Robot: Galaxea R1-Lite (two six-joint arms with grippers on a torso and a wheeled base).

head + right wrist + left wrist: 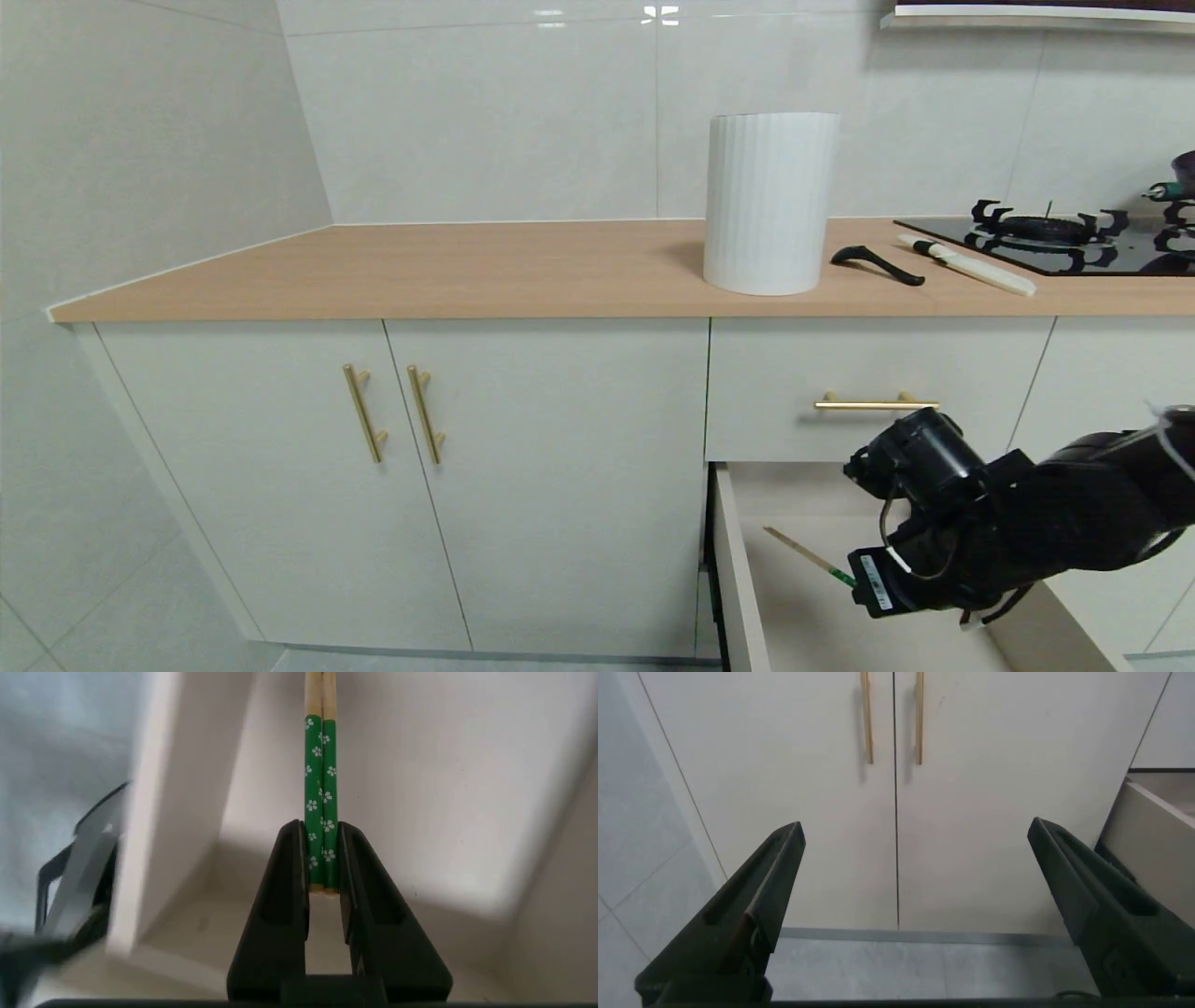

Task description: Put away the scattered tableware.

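Note:
My right gripper [322, 863] is shut on a pair of wooden chopsticks [321, 784] with green flowered ends. In the head view the right arm hangs over the open lower drawer [738, 569], and the chopsticks [805, 554] slant down inside it. On the counter lie a black-handled utensil [878, 262] and a white knife [971, 266], to the right of a tall white ribbed container [768, 202]. My left gripper [915, 915] is open and empty, facing the cabinet doors [896, 784] low near the floor.
A gas hob [1055, 243] sits at the counter's right end. Above the open drawer is a closed drawer with a gold handle [875, 404]. Two cabinet doors with gold handles [392, 411] stand to the left. The wooden counter [420, 271] is bare on its left half.

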